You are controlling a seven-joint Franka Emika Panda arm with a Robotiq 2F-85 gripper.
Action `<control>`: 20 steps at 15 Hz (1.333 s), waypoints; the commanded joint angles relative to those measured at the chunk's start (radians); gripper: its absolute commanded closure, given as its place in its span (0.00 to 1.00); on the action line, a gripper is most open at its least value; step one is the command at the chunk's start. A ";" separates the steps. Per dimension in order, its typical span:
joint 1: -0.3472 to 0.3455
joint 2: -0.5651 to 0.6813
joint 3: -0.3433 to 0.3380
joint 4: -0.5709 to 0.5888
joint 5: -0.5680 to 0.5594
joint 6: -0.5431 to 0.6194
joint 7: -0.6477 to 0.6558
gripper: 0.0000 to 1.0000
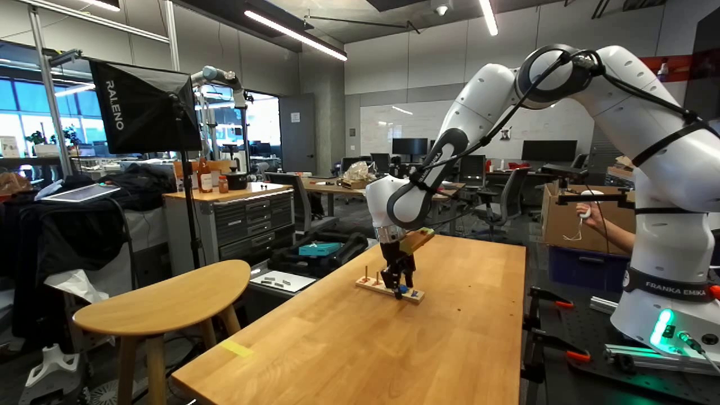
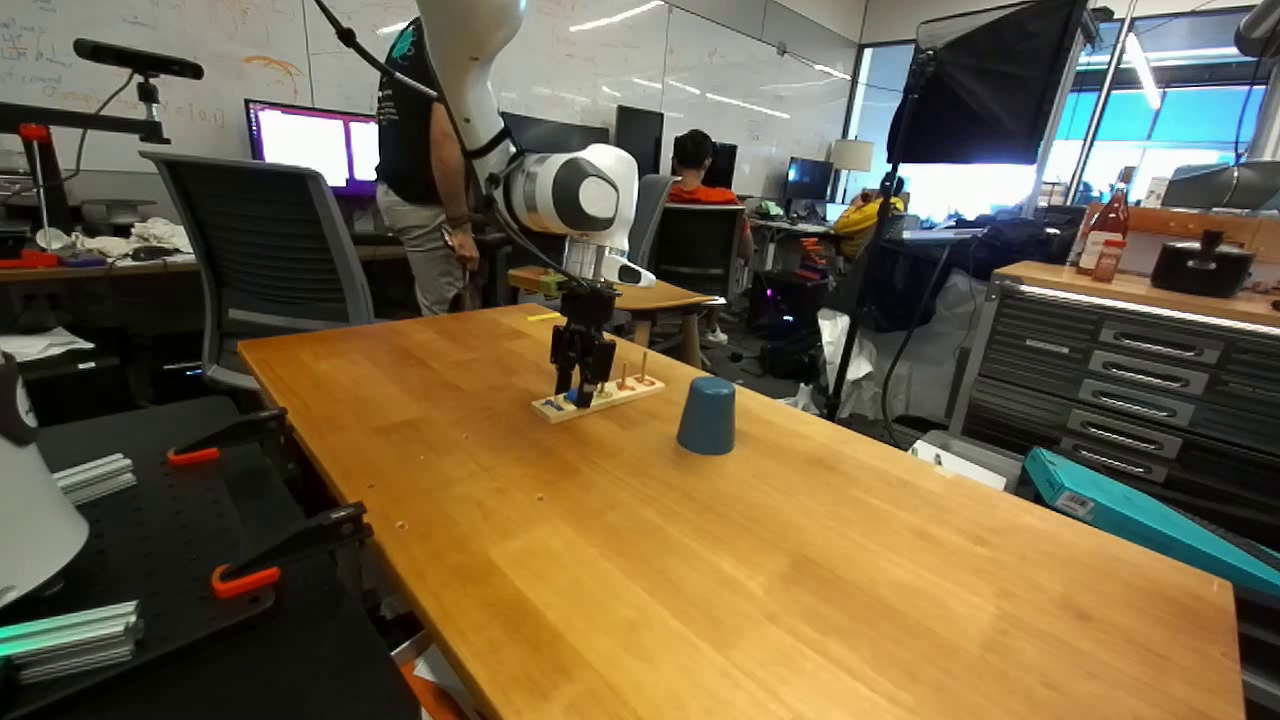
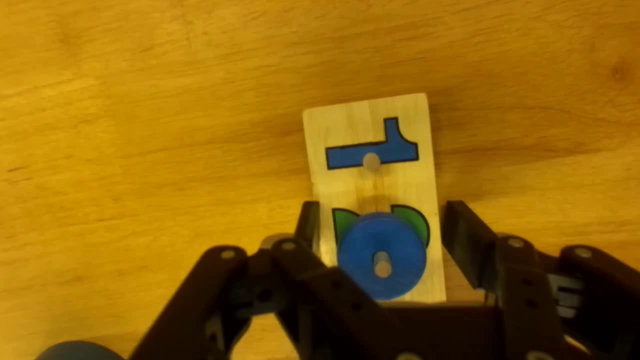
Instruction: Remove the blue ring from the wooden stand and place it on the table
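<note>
Wrist view: my empty gripper [image 3: 382, 220], spread wide, straddles the blue ring [image 3: 359, 260], probably light and stiff, best pinched side-on.

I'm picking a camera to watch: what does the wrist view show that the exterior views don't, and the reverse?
Only the wrist view shows the peg coming up through the hole of the blue ring and the green print it partly hides.
Only the exterior views show the robot arm and the drawer cabinet.
Both share the gripper, the wooden stand, the blue ring and the table.
</note>
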 commanded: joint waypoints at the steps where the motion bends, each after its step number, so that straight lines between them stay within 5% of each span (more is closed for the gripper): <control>1: 0.007 -0.013 -0.011 -0.019 0.028 0.029 -0.031 0.12; 5: -0.001 -0.019 -0.003 -0.032 0.040 0.046 -0.043 0.00; 20: -0.033 -0.102 0.026 -0.127 0.137 0.159 -0.171 0.00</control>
